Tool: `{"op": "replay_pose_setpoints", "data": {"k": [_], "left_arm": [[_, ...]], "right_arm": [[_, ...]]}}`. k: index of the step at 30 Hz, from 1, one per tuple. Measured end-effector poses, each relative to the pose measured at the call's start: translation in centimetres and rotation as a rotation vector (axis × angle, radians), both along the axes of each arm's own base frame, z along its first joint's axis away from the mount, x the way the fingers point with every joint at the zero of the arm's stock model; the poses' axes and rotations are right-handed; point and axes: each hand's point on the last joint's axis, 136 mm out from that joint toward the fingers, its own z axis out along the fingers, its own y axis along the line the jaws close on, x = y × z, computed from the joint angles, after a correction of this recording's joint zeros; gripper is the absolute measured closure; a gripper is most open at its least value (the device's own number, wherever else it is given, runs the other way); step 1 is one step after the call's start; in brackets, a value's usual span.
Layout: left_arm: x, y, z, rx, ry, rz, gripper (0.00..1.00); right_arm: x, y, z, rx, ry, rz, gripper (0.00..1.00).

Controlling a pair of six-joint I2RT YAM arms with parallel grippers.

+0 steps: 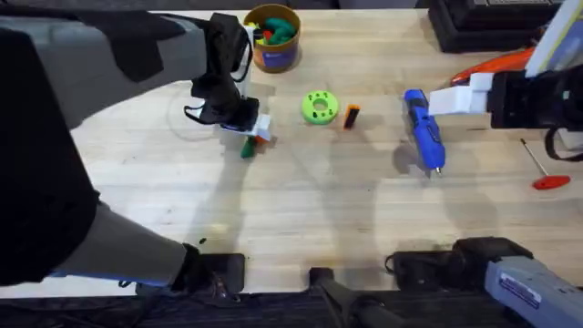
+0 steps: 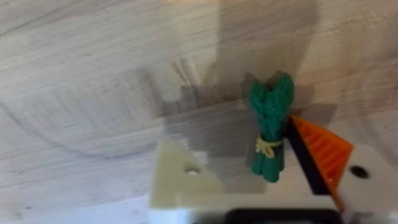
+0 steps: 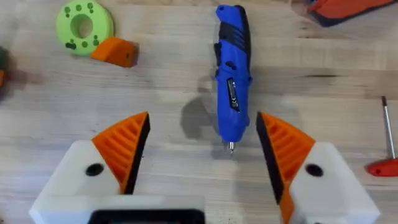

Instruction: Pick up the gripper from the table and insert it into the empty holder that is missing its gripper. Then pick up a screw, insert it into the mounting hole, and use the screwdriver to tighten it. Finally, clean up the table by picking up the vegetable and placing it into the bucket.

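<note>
The left gripper is hovering over the vegetable, jaws wide; the bundle's long axis is pointing straight out from between them.

red-handled rod: near the edge, right of the screwdriver. bucket contents: too small to identify.
</note>
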Motion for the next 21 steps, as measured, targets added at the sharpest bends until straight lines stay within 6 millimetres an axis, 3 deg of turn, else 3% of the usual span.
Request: {"op": "replay_pose_setpoints", "data": {"k": [1,3,5,6,17,21], "left_arm": [[0.0,0.0,0.0,0.000,0.000,-0.003,0.350],[0.0,-0.1,0.0,-0.007,0.002,-0.004,0.605],[0.0,-0.2,0.0,-0.012,0.002,-0.006,0.920],[0.0,-0.2,0.0,-0.011,0.002,-0.010,0.982],[0.3,-0.3,0.1,-0.015,-0.014,-0.012,0.987],[0.6,-0.4,1.2,-0.024,-0.050,-0.012,0.987]], "right_arm": [[0.0,0.0,0.0,0.000,0.000,0.000,0.010],[0.0,0.0,0.0,0.000,0.000,0.000,0.010],[0.0,0.0,0.0,0.000,0.000,0.000,0.010],[0.0,0.0,0.0,0.000,0.000,0.000,0.010],[0.0,0.0,0.0,0.000,0.000,0.000,0.010],[0.0,0.0,0.0,0.000,0.000,0.000,0.010]]}}
